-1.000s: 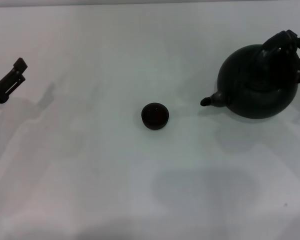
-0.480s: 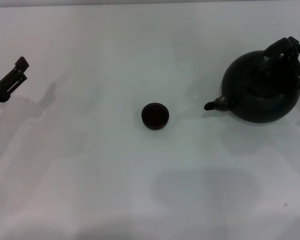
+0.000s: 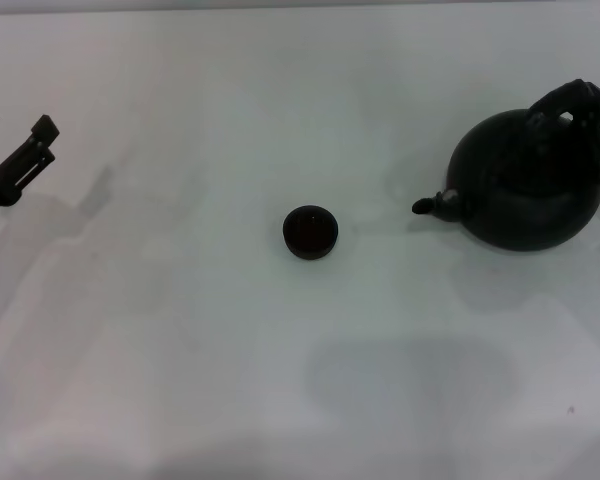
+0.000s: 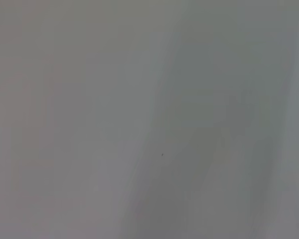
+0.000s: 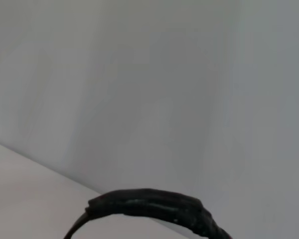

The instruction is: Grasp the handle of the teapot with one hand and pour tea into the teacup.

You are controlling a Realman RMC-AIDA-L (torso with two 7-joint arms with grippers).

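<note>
At the far left of the white table (image 3: 180, 350) the left gripper (image 3: 15, 135) hung idle, its fingers spread wide. Near the middle sat the teacup (image 3: 310, 232), tiny, round and dark. Well to its right stood the teapot (image 3: 525, 195), squat and matte black, its spout (image 3: 432, 205) pointing at the cup. The right gripper (image 3: 590, 110) was at the handle (image 5: 154, 206); its grip I could not tell. Only the right wrist view showed that ribbed arch close.

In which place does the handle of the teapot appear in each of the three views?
Head view: the handle arches over the teapot, far right.
Left wrist view: not in it; only bare table.
Right wrist view: black arch at the bottom edge.
Shared landmark: the white table.
</note>
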